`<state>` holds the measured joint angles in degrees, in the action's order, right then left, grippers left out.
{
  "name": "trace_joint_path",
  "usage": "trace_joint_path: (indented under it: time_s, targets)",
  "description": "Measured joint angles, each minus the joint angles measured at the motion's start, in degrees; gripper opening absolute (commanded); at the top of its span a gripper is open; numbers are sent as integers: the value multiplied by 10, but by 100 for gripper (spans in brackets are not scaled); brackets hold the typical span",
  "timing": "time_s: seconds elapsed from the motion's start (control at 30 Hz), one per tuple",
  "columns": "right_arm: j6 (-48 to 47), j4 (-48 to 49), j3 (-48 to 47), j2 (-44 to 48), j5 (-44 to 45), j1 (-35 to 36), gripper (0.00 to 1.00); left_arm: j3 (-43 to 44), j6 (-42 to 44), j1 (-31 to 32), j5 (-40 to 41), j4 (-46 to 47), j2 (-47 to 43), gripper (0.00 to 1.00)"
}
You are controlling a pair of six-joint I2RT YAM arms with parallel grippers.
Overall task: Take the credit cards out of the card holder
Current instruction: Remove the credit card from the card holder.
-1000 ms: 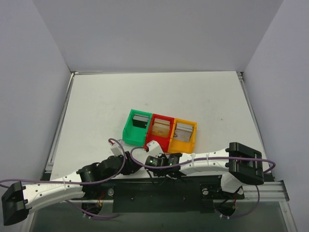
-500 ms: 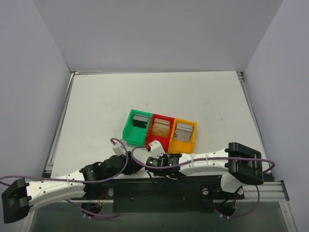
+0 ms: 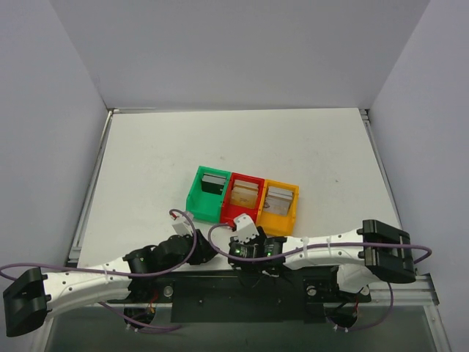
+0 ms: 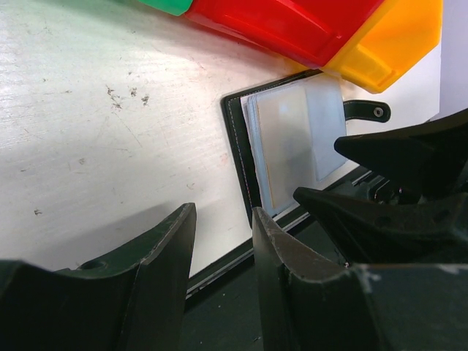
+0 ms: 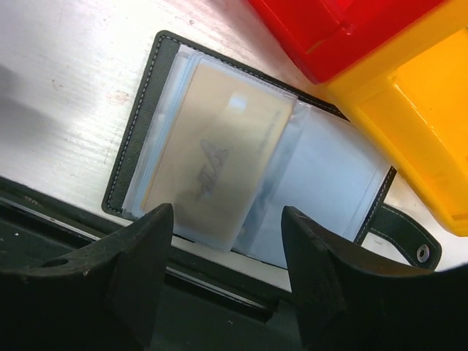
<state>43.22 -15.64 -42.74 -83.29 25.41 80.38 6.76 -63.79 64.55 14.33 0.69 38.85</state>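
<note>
Presumably light, stiff and slick, the tan card [image 5: 219,168] is best pinched edgewise from the card holder [image 5: 140,117]; right gripper [image 5: 227,219] jaws wide, left gripper [image 4: 221,212] jaws narrow, both empty.

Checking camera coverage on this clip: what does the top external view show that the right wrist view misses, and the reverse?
Only top external: the green box, and cards standing in all three boxes. Only right wrist: an open black wallet with clear sleeves, a tan card in one sleeve, and a snap strap. Both: the red box, the orange box and the right gripper, open.
</note>
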Motion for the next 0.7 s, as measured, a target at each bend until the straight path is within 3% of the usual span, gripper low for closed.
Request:
trace_joint_path:
  time_s: [0.43, 0.7]
  targets:
    - [-17, 6, -18, -44, -5, 11, 53, 0, 0, 0, -2, 13, 8, 47]
    - [-9, 16, -28, -57, -13, 11, 33, 0, 0, 0, -7, 30, 24, 47]
